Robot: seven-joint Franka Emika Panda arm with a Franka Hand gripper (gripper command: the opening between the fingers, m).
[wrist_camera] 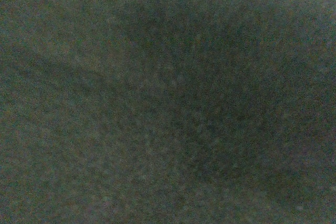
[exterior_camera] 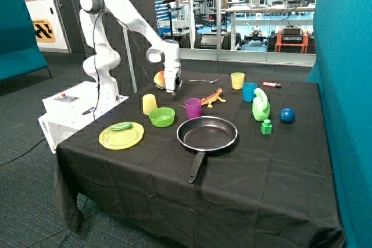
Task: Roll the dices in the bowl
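While your gripper (exterior_camera: 170, 90) hung low over black cloth behind the small lime-green plastic bowl (exterior_camera: 161, 117), finger state unreadable, no dice showed; you probably needed to locate them first.

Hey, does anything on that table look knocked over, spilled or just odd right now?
Nothing looks spilled or toppled. The green bowl, pan and cups stand upright, except the upside-down yellow cup beside the bowl. The gripper hangs low over the black cloth behind the yellow cup.

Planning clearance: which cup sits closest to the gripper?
The pale yellow cup beside the bowl, just below the gripper; the others stand farther off.
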